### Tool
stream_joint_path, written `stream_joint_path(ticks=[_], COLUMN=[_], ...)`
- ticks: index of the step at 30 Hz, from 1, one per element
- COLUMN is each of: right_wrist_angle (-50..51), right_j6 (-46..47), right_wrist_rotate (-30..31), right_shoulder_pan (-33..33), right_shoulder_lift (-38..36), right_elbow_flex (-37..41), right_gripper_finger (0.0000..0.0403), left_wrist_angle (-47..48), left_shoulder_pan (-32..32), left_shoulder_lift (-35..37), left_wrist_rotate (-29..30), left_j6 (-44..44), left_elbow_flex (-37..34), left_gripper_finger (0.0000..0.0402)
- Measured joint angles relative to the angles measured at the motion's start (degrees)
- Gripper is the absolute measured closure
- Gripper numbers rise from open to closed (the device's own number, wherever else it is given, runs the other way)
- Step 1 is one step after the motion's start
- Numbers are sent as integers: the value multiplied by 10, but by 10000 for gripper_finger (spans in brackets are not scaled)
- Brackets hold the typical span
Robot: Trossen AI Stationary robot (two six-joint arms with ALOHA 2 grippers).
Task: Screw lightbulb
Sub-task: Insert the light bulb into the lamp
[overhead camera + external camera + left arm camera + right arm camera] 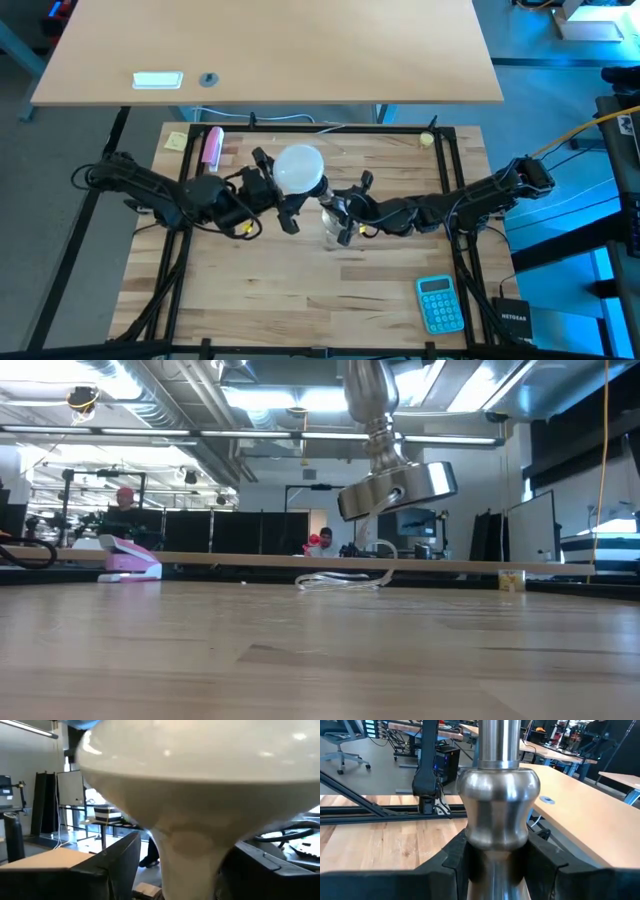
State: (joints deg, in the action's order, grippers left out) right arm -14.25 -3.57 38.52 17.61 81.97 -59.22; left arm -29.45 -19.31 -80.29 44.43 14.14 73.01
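The white frosted lightbulb (300,168) is above the table's middle, with my left gripper (278,190) open around it and closing. Its globe fills the top of the left wrist view (200,765). Just to its right, my right gripper (352,207) is shut on the silver lamp stand (333,218). In the low view the stand (398,485) hangs tilted in the air, its flared base lowest. The bulb's screw base and the stand's socket are hidden. My left gripper has the bulb's tapering neck (190,852), just under the globe, between its two open fingers (112,865). It comes level from the table's left. The bulb is lifted clear of the table. My right gripper pinches the stand's stem at its rounded bulge (497,815) between its two fingers (455,855), which lie across the stem. It comes level from the table's right. The stand is lifted clear of the table and tilted, base (400,485) down.
A pink stapler (212,147) and a yellow note (176,140) lie at the far left. A blue calculator (438,303) lies at the near right. A white cord (345,580) lies near the far edge. Bare wood (300,290) stretches toward the near edge.
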Motion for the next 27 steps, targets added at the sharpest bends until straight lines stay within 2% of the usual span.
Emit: stream_joint_path(ticks=[3,8,10,15,19,27], right_wrist_angle=[0,0,0,3,3,48], right_j6=[1,-1,-6,-13,-28,2], right_wrist_rotate=[0,1,-2,-39,-118,-351], right_shoulder_pan=[0,0,0,10,31,54], right_shoulder_lift=[0,0,0,0,0,1], right_elbow_flex=[0,1,1,-8,-24,-62], right_gripper_finger=[266,266,266,266,266,266], left_wrist_angle=[4,19,35,61,64,83], left_shoulder_pan=[4,2,2,2,-3,-3], left_shoulder_lift=[0,0,0,2,6,2], left_wrist_rotate=[-3,-6,-14,-83,-185,-418], left_j6=[2,20,22,10,-18,-46], left_elbow_flex=[0,0,1,2,3,4], left_gripper_finger=[181,262,263,263,263,263])
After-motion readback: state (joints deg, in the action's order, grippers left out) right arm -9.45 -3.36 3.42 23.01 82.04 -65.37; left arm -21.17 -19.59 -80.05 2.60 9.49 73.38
